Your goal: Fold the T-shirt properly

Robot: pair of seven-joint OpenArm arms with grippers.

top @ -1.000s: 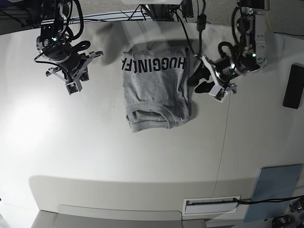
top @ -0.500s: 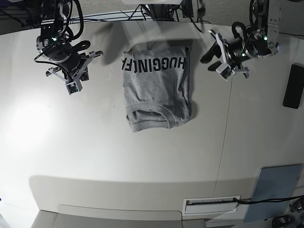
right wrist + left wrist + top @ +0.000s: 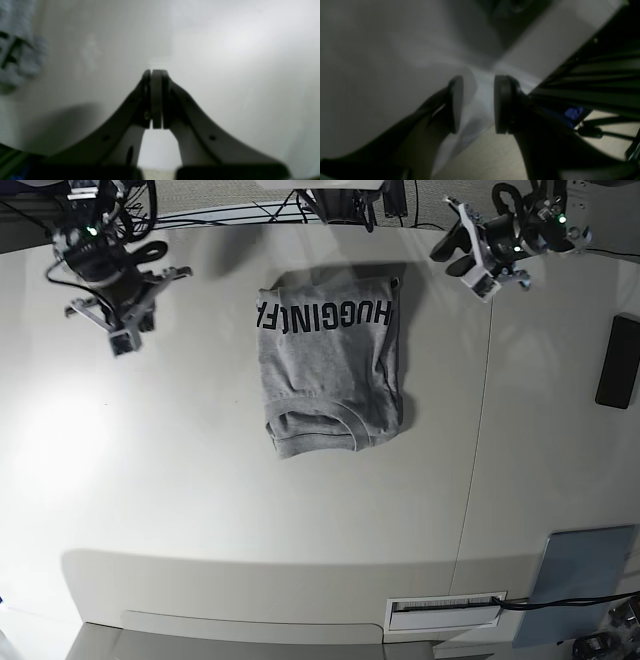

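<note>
Likely folding done, T-shirt [image 3: 330,365] lettering up; left jaws parted, empty at one o'clock; right jaws closed at eleven; next, perhaps, parking clear.

Between the pincers, the T-shirt [image 3: 325,370] is heather grey with black lettering. Beneath both pincers, the table [image 3: 250,510] is off-white.

Base: high, facing down over whole table [image 3: 300,510]; wrist views: close, sharing tabletop with base.
</note>
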